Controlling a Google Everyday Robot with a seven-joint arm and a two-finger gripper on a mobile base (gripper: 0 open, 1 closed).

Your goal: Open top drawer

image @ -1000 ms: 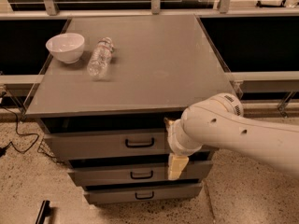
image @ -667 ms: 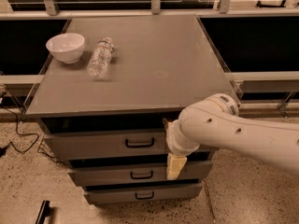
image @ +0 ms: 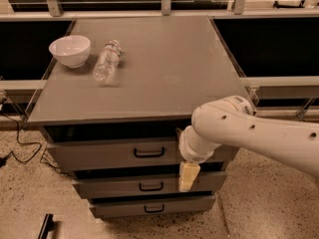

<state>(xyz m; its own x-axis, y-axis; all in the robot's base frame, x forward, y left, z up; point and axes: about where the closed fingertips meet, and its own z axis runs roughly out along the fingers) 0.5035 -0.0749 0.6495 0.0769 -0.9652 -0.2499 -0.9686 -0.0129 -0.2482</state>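
Note:
The top drawer is the widest grey front under the cabinet top, with a small black bar handle at its centre. It stands slightly out from the cabinet, with a dark gap above it. My gripper hangs from the white arm just right of the handle, in front of the drawer fronts. Only one pale yellow finger shows, pointing down over the middle drawer.
A white bowl and a clear plastic bottle lying on its side rest on the grey cabinet top, back left. The bottom drawer is below. A black cable lies on the speckled floor at left.

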